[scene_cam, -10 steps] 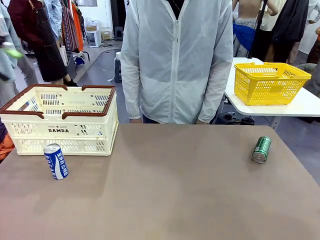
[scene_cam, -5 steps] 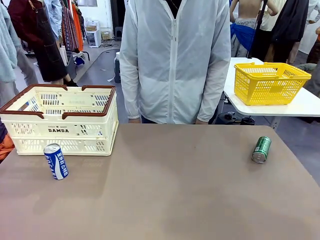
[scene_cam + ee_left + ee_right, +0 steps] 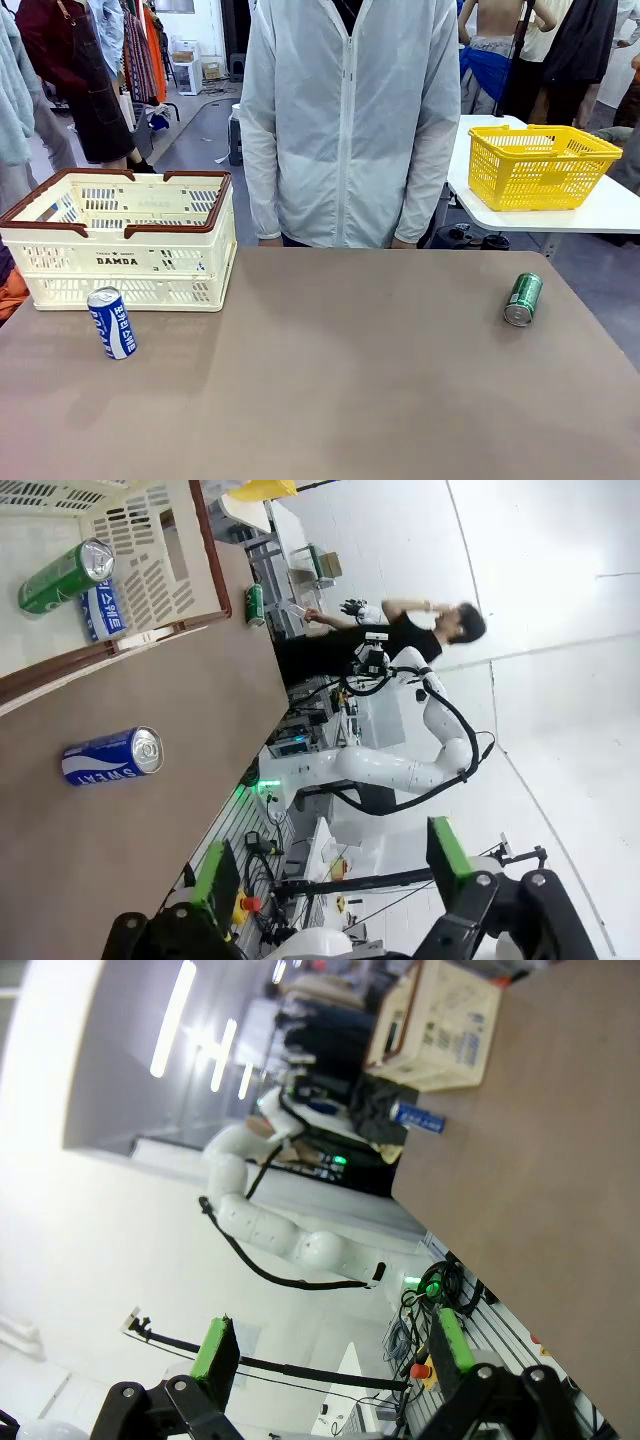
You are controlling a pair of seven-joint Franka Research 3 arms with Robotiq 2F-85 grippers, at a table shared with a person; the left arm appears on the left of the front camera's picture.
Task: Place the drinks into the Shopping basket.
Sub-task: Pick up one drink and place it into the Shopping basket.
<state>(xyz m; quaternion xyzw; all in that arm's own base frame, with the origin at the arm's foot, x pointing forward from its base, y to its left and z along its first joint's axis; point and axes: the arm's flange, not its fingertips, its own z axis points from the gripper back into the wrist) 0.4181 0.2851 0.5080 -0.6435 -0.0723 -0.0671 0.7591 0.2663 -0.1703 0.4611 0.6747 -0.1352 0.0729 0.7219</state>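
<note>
On the table (image 3: 350,400), the Shopping basket (image 3: 120,262) stood at ten o'clock in the front view. The blue can (image 3: 112,322) stood upright just in front of it, near nine o'clock, apart from its wall. The slim green can (image 3: 522,299) lay on its side at three o'clock, well apart from both. A person (image 3: 350,120) in a white jacket stood at twelve o'clock, at the far edge.

The left gripper (image 3: 330,850) had its fingers spread wide, with nothing between them. In its wrist view the blue can stood at ten o'clock from the fingers, well clear of them. The basket sat farther off at eleven o'clock, with a green can (image 3: 62,577) lying inside it beside a blue-labelled thing (image 3: 103,610) that could not be made out. The right gripper (image 3: 330,1345) was likewise spread wide and held nothing. From its fingers, the blue can and the basket sat far off near one o'clock, across the table.
</note>
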